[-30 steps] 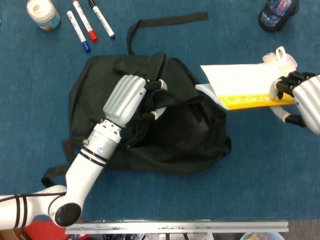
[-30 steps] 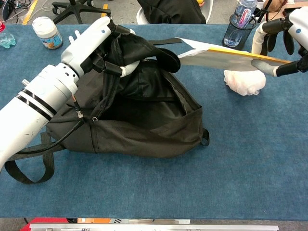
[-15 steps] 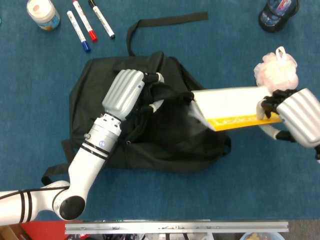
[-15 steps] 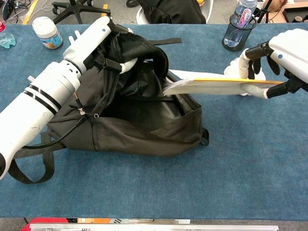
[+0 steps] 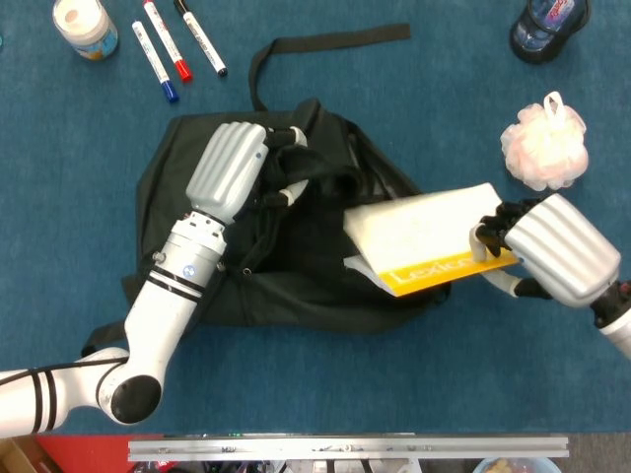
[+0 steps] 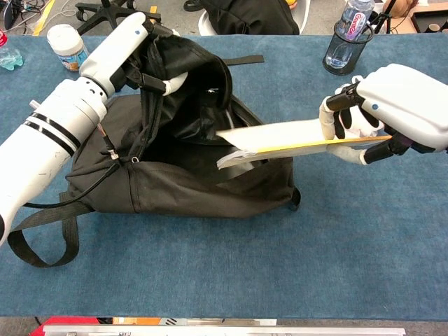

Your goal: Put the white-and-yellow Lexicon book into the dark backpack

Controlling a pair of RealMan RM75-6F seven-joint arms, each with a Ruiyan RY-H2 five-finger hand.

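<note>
The dark backpack lies on the blue table. My left hand grips its upper flap and holds the mouth lifted open. My right hand holds the white-and-yellow Lexicon book by its right end. The book lies nearly level with its left end inside the bag's opening, over the lower rim. Its yellow spine faces the front.
A pink mesh sponge sits behind my right hand. Markers and a white jar lie at the far left. A bottle in a dark cup stands far right. The backpack strap trails toward the back.
My right hand has carried the book left and toward the front, so its left end now lies in the bag's mouth. My left hand has moved the flap a little left, and the sponge is uncovered.
</note>
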